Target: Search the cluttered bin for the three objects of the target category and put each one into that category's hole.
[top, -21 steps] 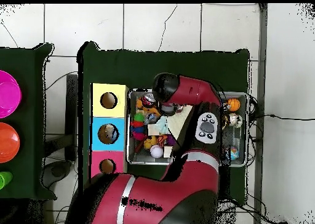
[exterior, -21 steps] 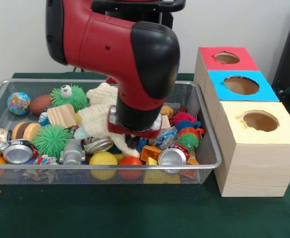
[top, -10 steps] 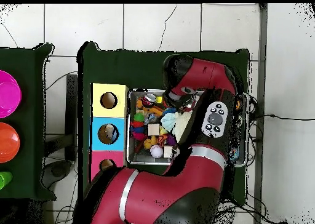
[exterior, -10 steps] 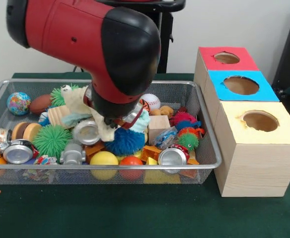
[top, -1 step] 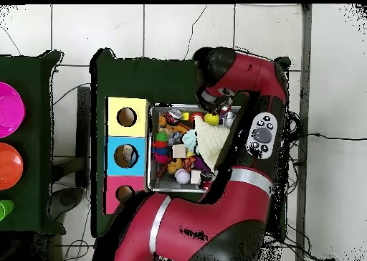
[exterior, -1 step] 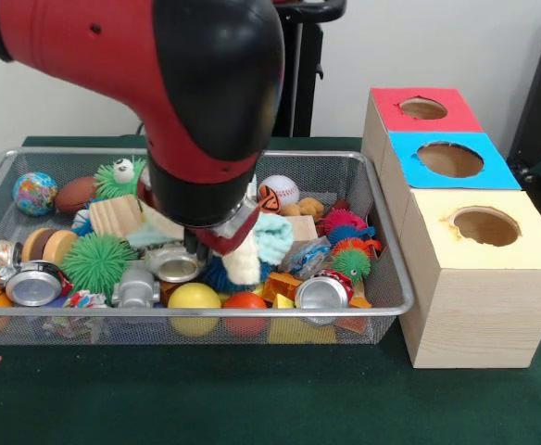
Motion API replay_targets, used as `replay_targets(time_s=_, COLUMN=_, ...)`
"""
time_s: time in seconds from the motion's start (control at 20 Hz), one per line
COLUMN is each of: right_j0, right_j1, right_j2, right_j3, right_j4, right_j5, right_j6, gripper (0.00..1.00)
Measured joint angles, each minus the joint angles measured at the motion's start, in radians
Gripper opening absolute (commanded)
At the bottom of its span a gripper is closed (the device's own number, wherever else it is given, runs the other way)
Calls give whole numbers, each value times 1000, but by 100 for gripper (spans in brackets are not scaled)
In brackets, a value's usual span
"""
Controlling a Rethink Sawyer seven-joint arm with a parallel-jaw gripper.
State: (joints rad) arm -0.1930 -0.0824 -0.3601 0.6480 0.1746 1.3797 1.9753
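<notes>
The wire mesh bin (exterior, -1 step: 383,243) is packed with balls, cans, blocks and spiky toys. My gripper (exterior, -1 step: 219,245) sits low over the bin's middle, mostly hidden under the bulky red and black wrist. A cream and light-blue plush toy (exterior, -1 step: 245,264) hangs from beneath the wrist, and the gripper seems shut on it. The overhead view shows the same plush toy (top, -1 step: 206,133) spread beside the arm. Right of the bin stand three boxes with holes: yellow (exterior, -1 step: 485,225), blue (exterior, -1 step: 450,159) and red (exterior, -1 step: 423,108).
Around the gripper lie a silver can (exterior, -1 step: 174,268), a yellow ball (exterior, -1 step: 193,298), a red ball (exterior, -1 step: 245,302), a crushed can (exterior, -1 step: 321,292), a green spiky ball (exterior, -1 step: 96,262), a wooden block (exterior, -1 step: 115,215) and a baseball (exterior, -1 step: 280,190). Something sits inside the blue box's hole (top, -1 step: 127,155).
The arm swung left and nearer in the front view, dragging the plush toy off the pile. The baseball and the wooden block in front of it came into sight.
</notes>
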Motion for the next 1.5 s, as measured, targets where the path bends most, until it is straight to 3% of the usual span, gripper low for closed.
replay_targets(time_s=0.3, right_j0=-51, right_j1=44, right_j2=16, right_j3=-148, right_j4=65, right_j5=30, right_j6=0, gripper=0)
replay_targets(time_s=0.5, right_j0=-102, right_j1=117, right_j2=32, right_j3=-309, right_j4=171, right_j5=178, right_j6=0, gripper=0)
replay_targets(time_s=0.7, right_j0=-136, right_j1=194, right_j2=-30, right_j3=-419, right_j4=322, right_j5=303, right_j6=0, gripper=0)
replay_targets(time_s=0.95, right_j0=-206, right_j1=321, right_j2=-306, right_j3=-537, right_j4=685, right_j5=390, right_j6=-1, gripper=0)
replay_targets(time_s=1.0, right_j0=-233, right_j1=351, right_j2=-407, right_j3=-560, right_j4=802, right_j5=396, right_j6=-1, gripper=0)
replay_targets(time_s=1.05, right_j0=-248, right_j1=364, right_j2=-462, right_j3=-571, right_j4=864, right_j5=397, right_j6=-1, gripper=0)
replay_targets(time_s=1.1, right_j0=-301, right_j1=401, right_j2=-647, right_j3=-599, right_j4=1069, right_j5=397, right_j6=-3, gripper=0)
replay_targets(time_s=1.25, right_j0=-360, right_j1=425, right_j2=-851, right_j3=-619, right_j4=1287, right_j5=397, right_j6=-12, gripper=0)
replay_targets(time_s=1.3, right_j0=-394, right_j1=433, right_j2=-977, right_j3=-625, right_j4=1416, right_j5=397, right_j6=-22, gripper=0)
replay_targets(time_s=1.4, right_j0=-424, right_j1=435, right_j2=-1097, right_j3=-627, right_j4=1536, right_j5=397, right_j6=-33, gripper=0)
replay_targets(time_s=1.45, right_j0=-456, right_j1=434, right_j2=-1239, right_j3=-628, right_j4=1674, right_j5=397, right_j6=-51, gripper=0)
replay_targets(time_s=1.5, right_j0=-471, right_j1=433, right_j2=-1311, right_j3=-628, right_j4=1744, right_j5=397, right_j6=-61, gripper=0)
